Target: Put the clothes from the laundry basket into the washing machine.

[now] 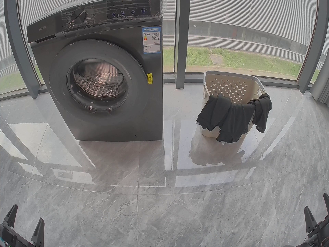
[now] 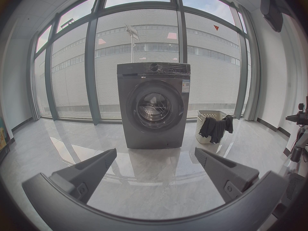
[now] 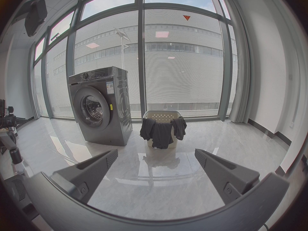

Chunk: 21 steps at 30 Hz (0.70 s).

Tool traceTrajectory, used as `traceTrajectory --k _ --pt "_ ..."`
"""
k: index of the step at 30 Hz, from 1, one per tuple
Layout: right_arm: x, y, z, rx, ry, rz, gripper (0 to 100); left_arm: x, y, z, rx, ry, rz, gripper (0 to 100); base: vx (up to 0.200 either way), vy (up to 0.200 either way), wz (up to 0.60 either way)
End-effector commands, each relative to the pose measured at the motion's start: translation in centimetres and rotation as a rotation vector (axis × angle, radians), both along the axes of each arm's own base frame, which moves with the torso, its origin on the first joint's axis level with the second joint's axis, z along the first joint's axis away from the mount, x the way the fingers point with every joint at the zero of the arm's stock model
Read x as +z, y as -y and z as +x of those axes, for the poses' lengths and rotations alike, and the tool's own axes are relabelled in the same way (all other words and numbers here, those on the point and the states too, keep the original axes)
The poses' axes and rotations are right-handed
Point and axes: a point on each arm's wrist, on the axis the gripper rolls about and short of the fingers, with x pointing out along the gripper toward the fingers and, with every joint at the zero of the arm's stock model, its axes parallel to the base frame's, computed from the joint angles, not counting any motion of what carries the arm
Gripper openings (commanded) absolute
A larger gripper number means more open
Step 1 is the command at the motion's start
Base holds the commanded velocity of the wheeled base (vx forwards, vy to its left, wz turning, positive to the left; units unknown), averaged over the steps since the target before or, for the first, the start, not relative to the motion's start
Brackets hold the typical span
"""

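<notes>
Head view: clothes (image 1: 233, 119) draped on laundry basket (image 1: 234, 83)
Left gripper (image 2: 156, 149): spread, washing machine (image 2: 154, 108) ahead
Right gripper (image 3: 155, 151): spread, basket ahead
Door (image 1: 97, 81): looks shut

You had a dark grey washing machine (image 1: 113, 127) in front of you, its control panel (image 1: 130, 11) black, its drum (image 1: 99, 81) silvery and dotted with rows of small holes. It carried a blue-and-white label (image 1: 151, 40) and a small yellow tag (image 1: 149, 78). The laundry basket (image 1: 233, 86) was cream, its wall pierced with a grid of cross-shaped holes. The clothes (image 1: 229, 117) were black. The floor (image 1: 171, 196) was glossy grey with pale marble veins.
</notes>
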Motion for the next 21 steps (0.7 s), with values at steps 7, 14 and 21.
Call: traceTrajectory --k 7,14,21 --pt "-0.52 0.0 0.01 0.001 -0.001 -0.001 100 -0.49 0.0 -0.02 0.002 0.001 -0.002 100 0.2 0.0 0.0" --pt "-0.52 0.0 0.01 0.001 -0.001 -0.001 100 -0.49 -0.01 -0.02 0.004 0.001 -0.004 100 0.2 0.0 0.0" --pt "-0.52 0.0 0.01 0.001 -0.001 -0.001 100 -0.49 0.0 -0.02 0.002 0.001 -0.002 100 0.2 0.0 0.0"
